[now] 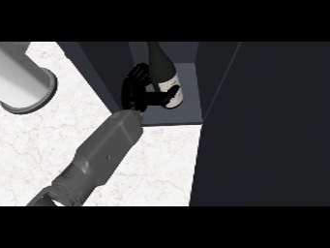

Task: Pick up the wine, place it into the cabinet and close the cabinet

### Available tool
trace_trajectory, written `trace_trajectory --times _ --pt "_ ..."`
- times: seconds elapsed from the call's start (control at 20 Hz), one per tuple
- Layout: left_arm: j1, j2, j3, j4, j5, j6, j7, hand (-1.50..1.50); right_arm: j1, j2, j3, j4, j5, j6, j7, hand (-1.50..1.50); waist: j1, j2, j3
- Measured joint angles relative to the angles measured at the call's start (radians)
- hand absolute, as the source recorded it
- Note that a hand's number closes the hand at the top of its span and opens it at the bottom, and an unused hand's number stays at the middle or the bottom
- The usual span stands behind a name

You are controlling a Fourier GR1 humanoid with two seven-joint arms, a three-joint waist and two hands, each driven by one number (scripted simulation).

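Only one arm in view: L forearm point(103, 145), grey, comes in from the bottom edge nr the lower-left corner and runs diagonally up and to the right over the counter point(24, 145), toward its far edge. Elbow end is cut off by the frame. Wrist roughly in line w/ the forearm, no obvious bend. Left hand point(134, 92), black, back of hand facing up. Fingers point(139, 72) bent, curled toward the bottle, pointing away from the body. Thumb point(157, 97) sticks out to the right, tip overlapping the wine bottle point(169, 77); contact can't be told. R arm and hand don't show.
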Motion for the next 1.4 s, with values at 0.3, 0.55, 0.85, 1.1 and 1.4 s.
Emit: trace_trajectory --times 0.3,0.55,0.85,1.1,1.4 --pt "-0.065 0.0 0.001 0.079 0.012 0.009 0.044 1.5 0.001 0.018 0.034 0.02 0.025 -0.002 -0.025 -1.5 -0.02 0.006 0.0" --pt "-0.081 0.0 -0.009 0.086 0.038 0.024 0.046 1.5 -0.004 0.021 0.035 0.046 0.019 0.009 -0.052 -1.5 -0.037 0.011 0.0" --pt "-0.078 0.0 -0.025 0.081 0.073 0.024 0.032 1.5 -0.021 0.01 0.027 0.067 0.003 0.026 -0.064 -1.5 -0.051 0.013 0.0" --pt "-0.031 0.0 -0.079 0.037 0.105 0.026 0.013 1.5 -0.033 0.022 0.051 0.068 0.011 0.013 -0.064 -1.5 -0.064 0.011 0.0" --pt "0.007 0.0 -0.151 -0.022 0.162 0.056 -0.014 1.5 -0.056 0.027 0.068 0.075 0.013 0.007 -0.053 -1.5 -0.085 0.014 0.0"
